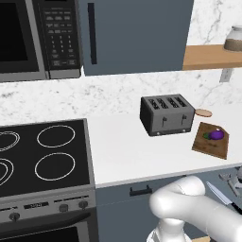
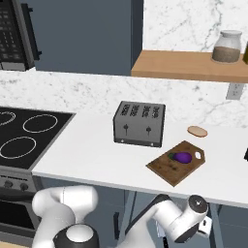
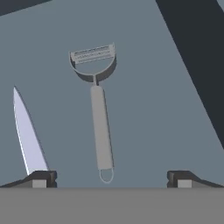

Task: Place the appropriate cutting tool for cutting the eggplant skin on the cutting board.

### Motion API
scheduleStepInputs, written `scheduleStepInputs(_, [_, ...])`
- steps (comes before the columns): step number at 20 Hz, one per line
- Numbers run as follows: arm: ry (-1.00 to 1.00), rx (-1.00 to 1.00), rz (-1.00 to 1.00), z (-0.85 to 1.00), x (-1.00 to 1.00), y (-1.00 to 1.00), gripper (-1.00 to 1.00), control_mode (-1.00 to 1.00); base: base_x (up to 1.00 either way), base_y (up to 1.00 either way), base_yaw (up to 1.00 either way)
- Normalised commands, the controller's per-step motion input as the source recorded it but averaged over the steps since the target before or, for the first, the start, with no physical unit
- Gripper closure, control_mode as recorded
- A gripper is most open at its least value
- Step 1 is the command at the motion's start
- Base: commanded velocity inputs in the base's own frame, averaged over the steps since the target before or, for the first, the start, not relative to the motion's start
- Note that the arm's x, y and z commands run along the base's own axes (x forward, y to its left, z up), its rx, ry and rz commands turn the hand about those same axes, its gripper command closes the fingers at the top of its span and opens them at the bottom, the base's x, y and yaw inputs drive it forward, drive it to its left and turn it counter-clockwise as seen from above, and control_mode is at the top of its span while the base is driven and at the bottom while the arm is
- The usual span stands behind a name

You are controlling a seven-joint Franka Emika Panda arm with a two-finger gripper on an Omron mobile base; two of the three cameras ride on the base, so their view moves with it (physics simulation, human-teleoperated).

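From behind and left of the arm we look forward and down over the white stone table [image 1: 123, 142], taking in the black glass stovetop [image 1: 42, 156] and the boxy grey metal toaster [image 1: 166, 115]. From behind and right we share that same stovetop [image 2: 29, 135], toaster [image 2: 139, 123] and table [image 2: 97, 150], angled the other way. Our hand camera sits close, looking straight along the fingers [image 3: 41, 178] at a flat grey surface [image 3: 153, 109].

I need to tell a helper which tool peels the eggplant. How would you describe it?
Look in the grey drawer below the counter, in front of the open end effector. Two utensils lie there: the peeler has a slim grey handle and a wide U-shaped head, unlike the pointed silver knife blade beside it.
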Motion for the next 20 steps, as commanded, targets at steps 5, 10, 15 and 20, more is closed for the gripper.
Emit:
scheduleStepInputs(5, [0.00, 0.00, 0.00, -0.29, 0.11, 0.04, -1.00, -1.00, 0.00, 0.00, 0.00])
scheduleStepInputs(10, [0.00, 0.00, 0.00, -0.16, 0.13, 0.00, -1.00, -1.00, 0.00, 0.00, 0.00])
scheduleStepInputs(15, [0.03, 0.00, 0.00, -0.24, 0.13, 0.00, -1.00, -1.00, 0.00, 0.00, 0.00])
scheduleStepInputs(20, [0.02, 0.00, 0.00, -0.25, 0.14, 0.01, -1.00, -1.00, 0.00, 0.00, 0.00])
